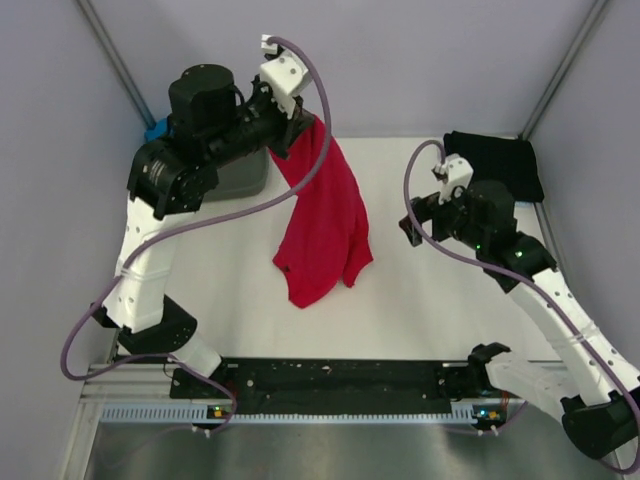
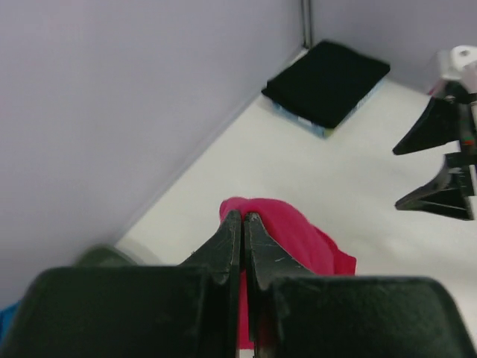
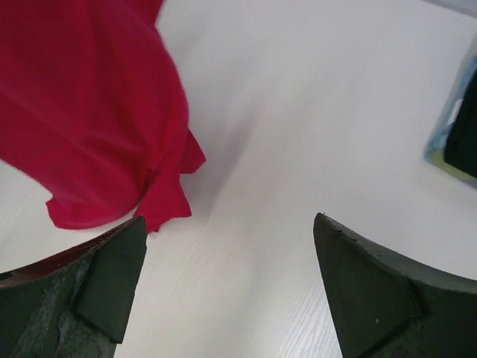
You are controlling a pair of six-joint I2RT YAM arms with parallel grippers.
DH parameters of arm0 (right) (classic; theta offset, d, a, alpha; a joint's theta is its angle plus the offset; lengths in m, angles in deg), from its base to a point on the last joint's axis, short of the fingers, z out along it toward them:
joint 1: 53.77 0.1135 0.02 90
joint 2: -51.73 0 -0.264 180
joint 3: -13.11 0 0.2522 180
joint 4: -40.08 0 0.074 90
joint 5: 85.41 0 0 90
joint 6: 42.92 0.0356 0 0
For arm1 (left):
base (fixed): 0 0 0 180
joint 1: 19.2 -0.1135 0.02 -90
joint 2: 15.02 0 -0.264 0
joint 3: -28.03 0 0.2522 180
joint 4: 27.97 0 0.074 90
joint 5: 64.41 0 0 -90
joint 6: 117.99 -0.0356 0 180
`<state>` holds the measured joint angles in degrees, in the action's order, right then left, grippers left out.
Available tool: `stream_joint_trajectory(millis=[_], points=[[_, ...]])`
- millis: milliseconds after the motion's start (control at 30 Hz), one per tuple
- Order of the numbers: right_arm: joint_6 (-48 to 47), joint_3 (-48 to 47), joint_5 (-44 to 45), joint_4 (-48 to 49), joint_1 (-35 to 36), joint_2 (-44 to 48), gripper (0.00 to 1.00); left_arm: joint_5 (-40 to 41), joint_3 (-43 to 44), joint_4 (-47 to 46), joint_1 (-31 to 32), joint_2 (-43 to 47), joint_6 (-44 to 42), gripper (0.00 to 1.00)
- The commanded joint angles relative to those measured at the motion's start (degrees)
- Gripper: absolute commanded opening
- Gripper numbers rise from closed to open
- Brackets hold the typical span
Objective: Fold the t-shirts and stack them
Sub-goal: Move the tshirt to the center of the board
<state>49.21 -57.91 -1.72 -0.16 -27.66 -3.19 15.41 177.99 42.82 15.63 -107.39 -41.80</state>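
Observation:
A bright red t-shirt [image 1: 325, 220] hangs in the air from my left gripper [image 1: 300, 125], which is raised high at the back of the table. In the left wrist view the jaws [image 2: 244, 216] are shut on a bunched fold of the red cloth [image 2: 305, 242]. The shirt's lower hem touches the table. A folded black t-shirt [image 1: 495, 160] lies in the back right corner on a turquoise one, of which only an edge [image 2: 307, 121] shows. My right gripper [image 1: 408, 228] hovers open to the right of the red shirt [image 3: 89, 112], its jaws [image 3: 231, 224] wide apart and empty.
A grey-green tub [image 1: 238, 180] stands at the back left, mostly hidden under my left arm. The white table [image 1: 450, 300] is walled by grey panels at the back and sides. A black rail runs along the near edge [image 1: 330, 380].

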Motion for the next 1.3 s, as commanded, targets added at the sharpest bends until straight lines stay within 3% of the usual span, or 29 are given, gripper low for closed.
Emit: stream_joint_trajectory(millis=[0, 200, 333, 467, 533, 700, 767, 900, 1067, 1267], points=[[1.5, -6.3, 2.3, -1.6, -5.0, 0.6, 0.91, 3.2, 8.6, -5.0, 5.9, -0.8, -3.0, 0.0], [-0.5, -6.6, 5.2, -5.3, -5.9, 1.0, 0.92, -0.4, 0.3, 1.3, 5.3, 0.6, -9.0, 0.0], [-0.9, -4.2, 4.3, -7.4, -5.9, -0.4, 0.89, -7.8, -15.5, 5.6, -2.1, 5.9, -12.2, 0.0], [1.6, -1.7, -0.4, -7.4, -5.8, -3.1, 0.82, -8.9, -32.9, 7.3, -12.0, 11.9, -15.8, 0.0], [2.8, -0.8, -2.0, -7.1, -5.0, -5.5, 0.8, -6.5, -41.8, 10.4, -13.1, 14.0, -20.1, 0.01], [3.6, -1.5, -0.6, -7.0, -3.7, -12.7, 0.79, -13.0, -58.4, 26.0, -12.9, 15.6, -34.6, 0.37], [3.9, -2.6, 0.3, -6.7, -3.7, -15.6, 0.78, -14.0, -65.6, 28.1, -12.8, 16.4, -38.6, 0.59], [4.4, -5.8, 0.7, -5.5, -3.6, -22.7, 0.77, -9.5, -73.4, 19.5, -12.9, 18.4, -35.9, 0.61], [5.8, -11.9, -0.5, -4.5, -3.6, -35.4, 0.71, -7.6, -73.4, 2.2, -16.2, 16.8, -21.8, 0.59], [9.6, -13.9, 0.4, -3.8, -4.7, -44.0, 0.6, -10.3, -74.4, -11.5, -18.2, 11.0, -13.5, 0.58]])
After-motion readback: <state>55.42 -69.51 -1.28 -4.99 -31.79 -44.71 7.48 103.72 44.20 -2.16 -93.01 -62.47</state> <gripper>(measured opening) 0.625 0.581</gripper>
